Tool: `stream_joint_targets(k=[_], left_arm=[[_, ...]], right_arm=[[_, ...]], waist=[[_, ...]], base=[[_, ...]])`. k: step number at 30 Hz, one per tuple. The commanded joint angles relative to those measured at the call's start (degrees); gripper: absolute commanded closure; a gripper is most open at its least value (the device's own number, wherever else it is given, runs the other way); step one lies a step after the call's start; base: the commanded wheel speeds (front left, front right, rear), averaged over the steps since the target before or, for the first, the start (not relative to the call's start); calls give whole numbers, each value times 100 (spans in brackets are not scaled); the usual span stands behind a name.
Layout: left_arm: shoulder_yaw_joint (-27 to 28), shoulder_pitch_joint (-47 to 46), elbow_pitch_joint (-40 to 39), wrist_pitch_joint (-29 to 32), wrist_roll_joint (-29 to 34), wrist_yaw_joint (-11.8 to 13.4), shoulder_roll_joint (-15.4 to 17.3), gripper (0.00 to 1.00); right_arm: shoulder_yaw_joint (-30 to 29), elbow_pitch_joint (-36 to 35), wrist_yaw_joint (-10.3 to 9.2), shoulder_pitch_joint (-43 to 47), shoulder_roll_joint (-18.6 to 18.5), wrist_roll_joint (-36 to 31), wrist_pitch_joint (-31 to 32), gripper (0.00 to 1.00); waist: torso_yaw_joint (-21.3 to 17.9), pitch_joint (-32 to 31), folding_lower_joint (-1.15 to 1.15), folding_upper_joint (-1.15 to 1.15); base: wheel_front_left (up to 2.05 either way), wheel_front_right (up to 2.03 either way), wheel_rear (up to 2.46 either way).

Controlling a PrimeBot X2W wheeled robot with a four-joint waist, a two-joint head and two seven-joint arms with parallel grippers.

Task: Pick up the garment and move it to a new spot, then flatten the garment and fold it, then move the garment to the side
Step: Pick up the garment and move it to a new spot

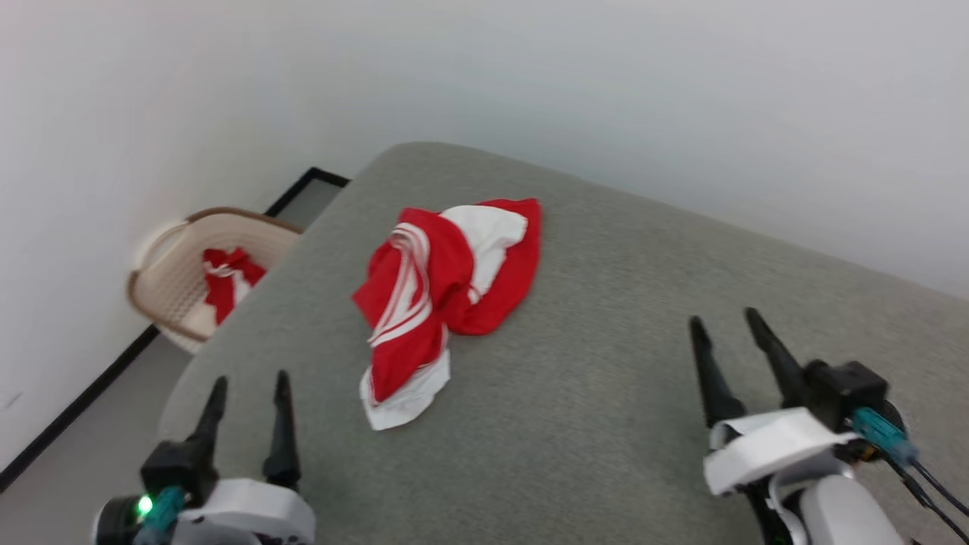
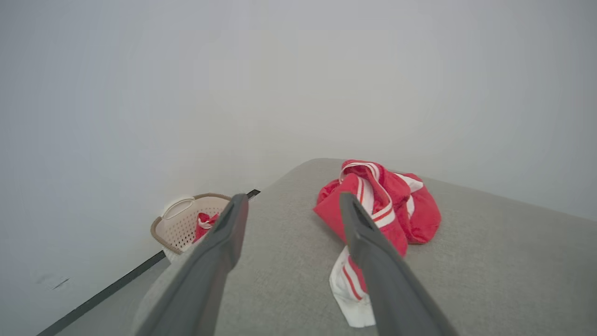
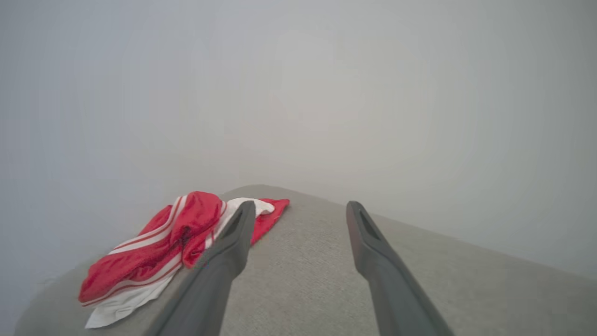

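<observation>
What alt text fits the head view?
A crumpled red and white jersey lies untouched on a grey padded surface. The left hand and right hand, both open, hover short of it; a pale basket holding red cloth sits at left.

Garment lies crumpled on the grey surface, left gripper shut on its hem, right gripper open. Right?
No. The left gripper is open, clear of the garment, as the head view shows. The rest holds: crumpled on the grey surface, right gripper open.
</observation>
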Motion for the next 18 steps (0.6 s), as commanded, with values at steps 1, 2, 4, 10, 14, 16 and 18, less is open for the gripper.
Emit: stream_joint_targets(k=[1,2,4,10,14,16,18], left_arm=[[96,120,-131,-1,-11,93,-34,0],[142,171,-204,-1,-34,125,-51,0],[219,284,-338,-1,-65,180,-85,0],[415,606,-704,-1,-141,327,-157,0],[446,756,-874,-1,-214,375,-184,0],[442,779,-903,-1,-220,393,-189,0],[383,746,-882,-1,-204,377,-192,0]], right_arm=[[180,17,-6,-171,46,65,-6,0],[276,45,-6,-223,46,87,-5,0],[472,109,-7,-339,48,140,-5,0],[991,292,-7,-676,83,305,-5,0],[1150,356,-7,-769,95,400,-6,0],[1169,356,-7,-784,99,414,-6,0],[1157,333,-7,-763,100,438,-5,0]], waist=[[394,41,0,0],[418,76,0,0],[457,139,0,0],[531,264,0,0],[544,297,0,0],[544,302,0,0],[538,298,0,0]], base=[[0,0,0],[0,0,0],[0,0,0],[0,0,0],[0,0,0],[0,0,0],[0,0,0]])
